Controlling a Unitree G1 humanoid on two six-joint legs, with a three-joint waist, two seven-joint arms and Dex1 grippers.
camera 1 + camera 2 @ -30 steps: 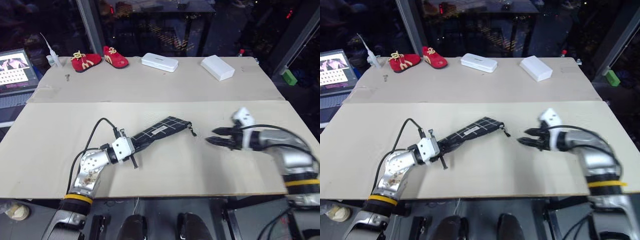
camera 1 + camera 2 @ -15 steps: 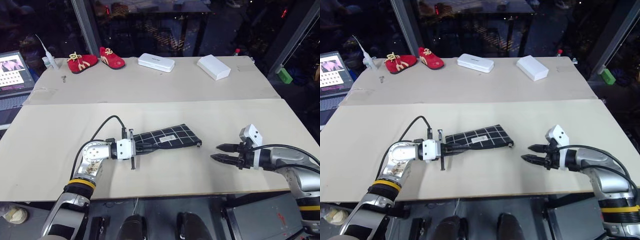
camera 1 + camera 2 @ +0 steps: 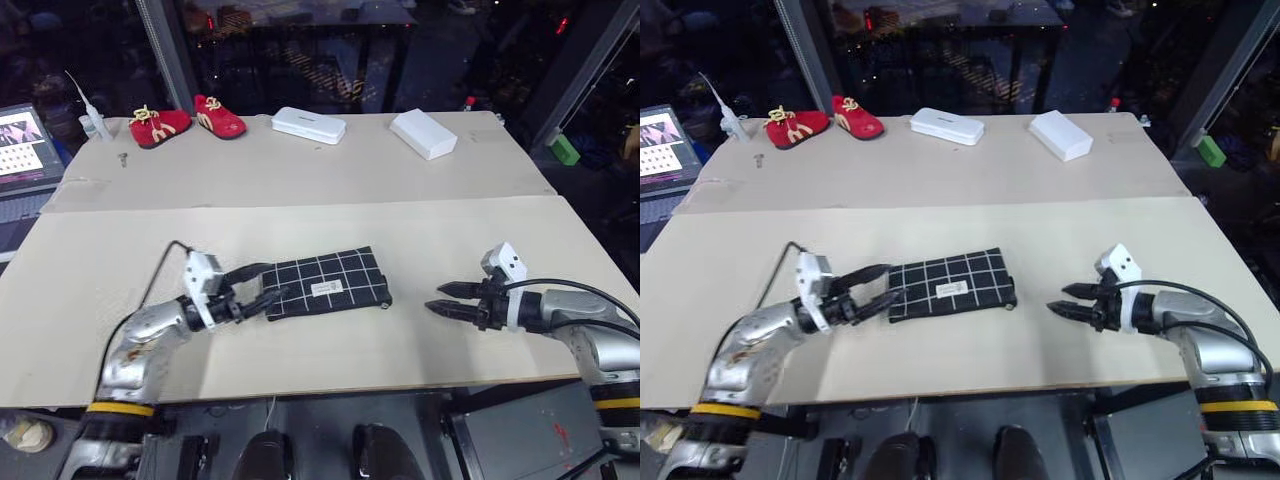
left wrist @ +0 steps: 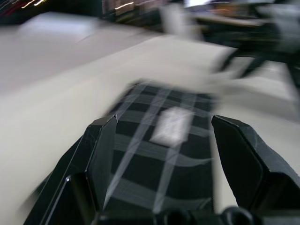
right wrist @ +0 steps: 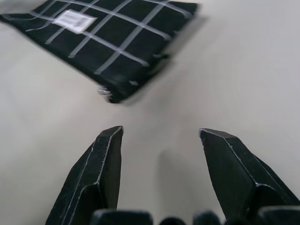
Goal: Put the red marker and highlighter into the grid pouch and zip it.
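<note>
1. Midway along the near surface [image 3: 420, 340], the grid pouch [image 3: 330, 282] lies flat, its white label [image 3: 326, 288] too small to read.
2. At its left end, the left gripper [image 3: 262, 285] has its fingers spread.
3. Well apart to the right, across bare surface, the right gripper [image 3: 440, 298] also has spread fingers.

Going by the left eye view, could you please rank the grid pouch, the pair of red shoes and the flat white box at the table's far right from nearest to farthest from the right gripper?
From the right gripper:
1. Black fabric grid pouch, lying flat just to its left, mid-table.
2. Flat white rectangular box, far edge, ahead of the gripper.
3. Pair of small red shoes, far-left corner, diagonally across the table.
</note>
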